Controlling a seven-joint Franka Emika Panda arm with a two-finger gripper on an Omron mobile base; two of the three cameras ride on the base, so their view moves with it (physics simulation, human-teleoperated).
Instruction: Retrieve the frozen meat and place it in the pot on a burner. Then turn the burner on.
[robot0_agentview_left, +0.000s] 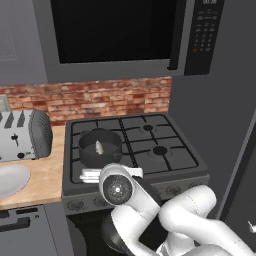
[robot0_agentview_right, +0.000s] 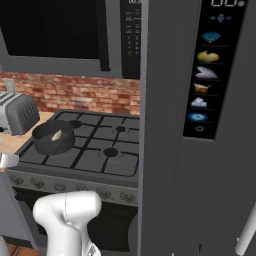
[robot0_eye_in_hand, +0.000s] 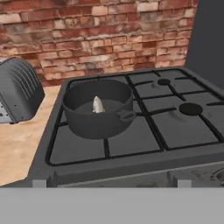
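The dark grey pot (robot0_agentview_left: 100, 145) (robot0_agentview_right: 52, 137) (robot0_eye_in_hand: 98, 114) stands on the front-left grate of the stove, and the burner under it is hidden. Inside it lies the frozen meat (robot0_agentview_left: 99, 147) (robot0_agentview_right: 56, 135) (robot0_eye_in_hand: 97, 105), a small pale silvery piece, tilted up. My gripper (robot0_agentview_left: 86, 175) (robot0_eye_in_hand: 111, 183) hovers at the stove's front edge, just in front of the pot and facing it. It is open, with nothing between its fingers. The front-right burner (robot0_agentview_left: 160, 150) (robot0_agentview_right: 110, 152) (robot0_eye_in_hand: 190, 108) is bare, with no flame showing.
Stove knobs (robot0_agentview_left: 76, 204) (robot0_agentview_right: 60, 186) line the front panel below my hand. A silver toaster (robot0_agentview_left: 25, 135) (robot0_agentview_right: 17, 112) (robot0_eye_in_hand: 17, 89) and a white plate (robot0_agentview_left: 10, 180) sit on the wooden counter to the left. A microwave (robot0_agentview_left: 115, 30) hangs above; the fridge (robot0_agentview_right: 200, 125) stands right.
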